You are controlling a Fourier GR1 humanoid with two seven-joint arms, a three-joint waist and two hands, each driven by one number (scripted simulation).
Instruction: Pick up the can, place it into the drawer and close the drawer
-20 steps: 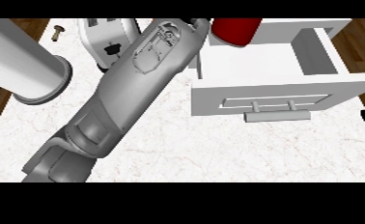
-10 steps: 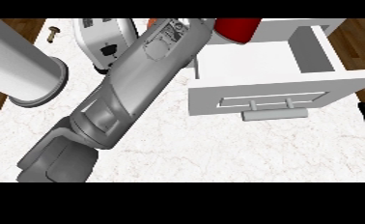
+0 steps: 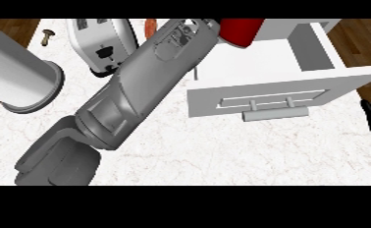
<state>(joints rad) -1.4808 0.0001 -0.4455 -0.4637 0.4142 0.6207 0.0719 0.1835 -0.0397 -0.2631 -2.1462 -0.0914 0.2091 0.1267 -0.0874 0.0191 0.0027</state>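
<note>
Right now the red can [image 3: 241, 31] sits at the top centre of the frame, above the open drawer [image 3: 304, 82], its upper part cut off by the frame edge. A grey forearm [image 3: 148, 82] runs diagonally from the lower left up to it, and the hand at its end is out of view, so I cannot tell whether fingers are wrapped round the can; it seems held rather than standing, but that is a guess. Which arm this is I cannot say for sure.

The risk lies in the release: the can hangs near the drawer's left rear corner, and let go there it might catch the wall or tip on landing. Just left of the arm stands a toaster [image 3: 103, 42], with a grey cylinder [image 3: 25, 79] at far left; a wide swing back could clip either. The drawer's handle [image 3: 275, 114] faces the lower frame, untouched.
</note>
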